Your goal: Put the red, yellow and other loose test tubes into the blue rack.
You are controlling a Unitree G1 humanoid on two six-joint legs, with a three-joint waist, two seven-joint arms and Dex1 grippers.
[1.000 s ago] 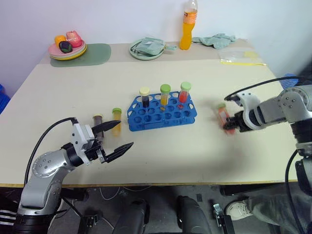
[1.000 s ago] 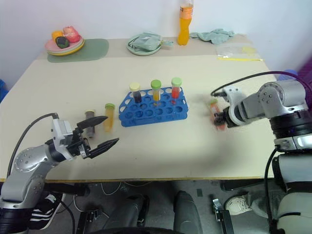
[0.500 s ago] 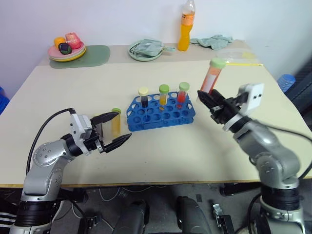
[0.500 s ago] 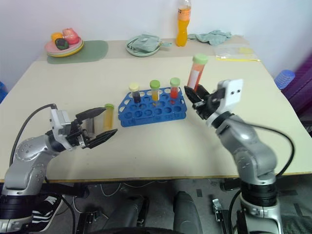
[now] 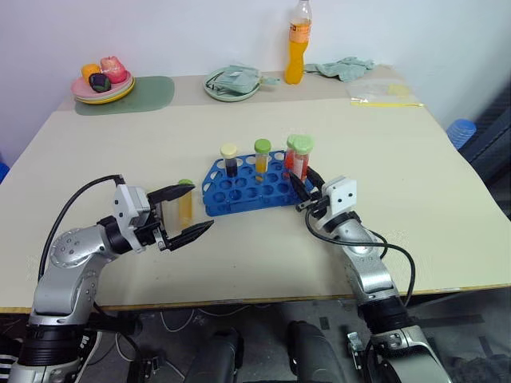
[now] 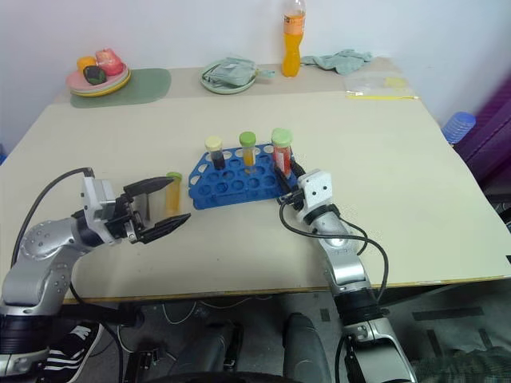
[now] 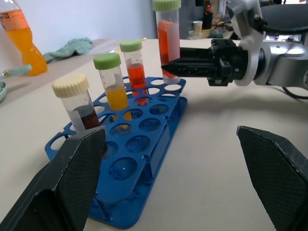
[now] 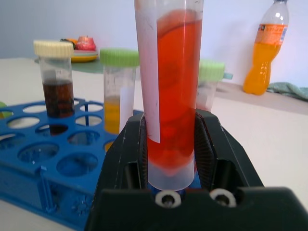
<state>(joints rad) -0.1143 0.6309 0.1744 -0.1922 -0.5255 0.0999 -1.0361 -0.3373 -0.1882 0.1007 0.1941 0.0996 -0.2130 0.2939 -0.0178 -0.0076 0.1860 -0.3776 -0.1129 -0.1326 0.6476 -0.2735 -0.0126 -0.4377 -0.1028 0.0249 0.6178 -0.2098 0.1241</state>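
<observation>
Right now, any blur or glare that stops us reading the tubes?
Left wrist view: rack and held red tube sharp; its own fingers loom large. Right wrist view: that tube sharp up close, bottle behind soft. Head views: even light, soft shadows, no glare; yellow tube readable.

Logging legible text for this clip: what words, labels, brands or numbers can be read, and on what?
None can be read.
Orange drink bottle: a label band with print, too blurred to read.
Test tubes in the blue rack: white label patches, no legible writing.
Red test tube held in the right gripper: a white strip, blank as far as can be seen.
</observation>
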